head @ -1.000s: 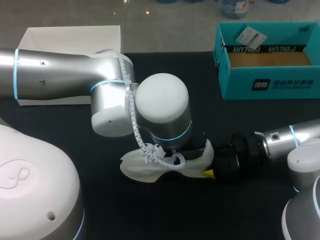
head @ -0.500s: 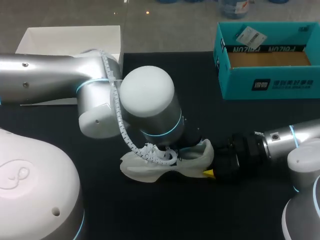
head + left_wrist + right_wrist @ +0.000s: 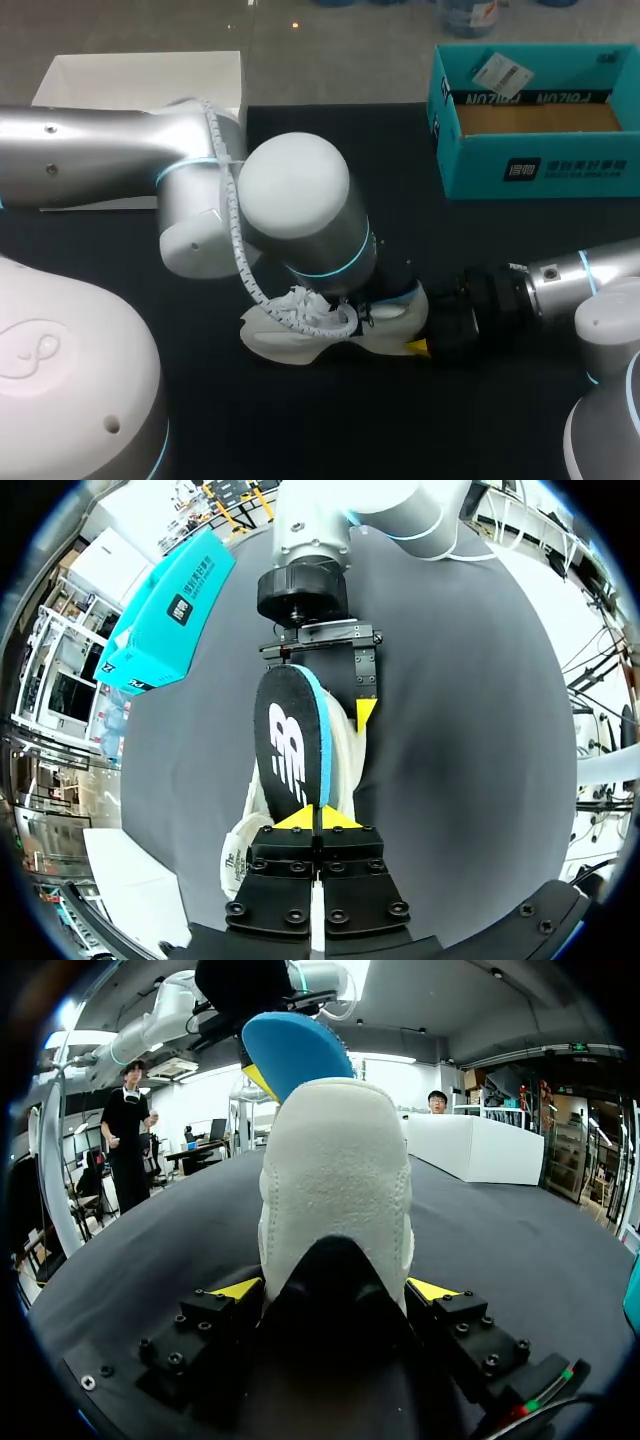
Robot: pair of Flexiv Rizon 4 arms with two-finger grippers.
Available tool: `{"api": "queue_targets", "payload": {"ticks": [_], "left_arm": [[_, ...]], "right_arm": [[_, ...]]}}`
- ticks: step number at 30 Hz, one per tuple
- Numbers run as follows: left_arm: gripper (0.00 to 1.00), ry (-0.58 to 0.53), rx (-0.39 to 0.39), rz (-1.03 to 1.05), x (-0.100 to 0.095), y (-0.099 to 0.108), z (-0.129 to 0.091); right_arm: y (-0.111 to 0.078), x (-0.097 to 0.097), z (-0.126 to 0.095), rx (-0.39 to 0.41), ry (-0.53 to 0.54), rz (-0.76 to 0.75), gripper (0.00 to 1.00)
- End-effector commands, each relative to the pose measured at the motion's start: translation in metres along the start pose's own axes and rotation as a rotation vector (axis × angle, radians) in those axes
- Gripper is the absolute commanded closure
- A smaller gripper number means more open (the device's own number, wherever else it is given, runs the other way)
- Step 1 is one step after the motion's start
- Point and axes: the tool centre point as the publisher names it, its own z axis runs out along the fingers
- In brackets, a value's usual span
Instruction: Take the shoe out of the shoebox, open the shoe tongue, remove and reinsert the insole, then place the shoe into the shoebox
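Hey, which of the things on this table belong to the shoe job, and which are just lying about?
Job: white shoe, held at the heel by the right pincer; blue insole, pinched by the left pincer; teal shoebox.
Lying about: white box, apart from the shoe; paper tag in the shoebox.

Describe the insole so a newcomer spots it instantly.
On the black table a white shoe lies with its heel in the right jaws. The insole sits just above it, pinched in the left jaws: the only flat oval, black on one face, bright blue on the other.
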Motion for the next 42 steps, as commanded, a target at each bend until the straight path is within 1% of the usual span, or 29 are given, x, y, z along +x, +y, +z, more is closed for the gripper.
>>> {"api": "queue_targets", "payload": {"ticks": [1,4,8,9,10,11,12,13,17,25,31,37,42], "left_arm": [[1.0,-0.001,-0.017,0.003,-0.001,-0.015,-0.001],[1.0,0.001,-0.019,0.006,-0.002,-0.019,-0.002],[1.0,0.002,-0.044,0.002,-0.002,-0.019,0.003],[1.0,0.003,-0.06,-0.003,-0.001,-0.019,0.004],[0.91,0.004,-0.058,-0.003,-0.001,-0.019,0.004],[0.78,0.006,-0.057,-0.001,-0.001,-0.019,0.005],[0.76,0.006,-0.056,0.0,-0.001,-0.019,0.005],[0.65,0.006,-0.056,0.0,-0.001,-0.019,0.005],[0.6,0.006,-0.054,-0.002,-0.002,-0.017,0.005],[0.61,0.0,-0.059,0.002,0.002,-0.003,0.005],[0.63,-0.015,-0.063,-0.005,0.007,0.003,0.007],[0.62,-0.043,-0.064,-0.022,0.007,-0.001,0.008],[0.64,-0.069,-0.067,-0.029,0.008,-0.01,0.013]], "right_arm": [[-0.006,0.001,0.004,0.004,0.0,0.0,1.0],[-0.006,0.001,0.004,0.004,0.0,0.0,1.0],[-0.006,0.001,0.004,0.004,0.0,0.0,1.0],[-0.006,0.001,0.004,0.004,0.0,0.0,1.0],[-0.006,0.001,0.004,0.004,0.0,0.0,1.0],[-0.006,0.001,0.004,0.004,0.0,0.0,1.0],[-0.006,0.001,0.004,0.004,0.0,0.0,1.0],[-0.006,0.001,0.004,0.004,0.0,0.0,1.0],[-0.006,0.001,0.004,0.004,0.0,0.0,1.0],[-0.006,0.001,0.004,0.004,0.0,0.0,1.0],[-0.006,0.001,0.004,0.004,0.0,0.0,1.0],[-0.006,0.001,0.004,0.004,0.0,0.0,1.0],[-0.006,0.001,0.004,0.004,0.0,0.0,1.0]]}}
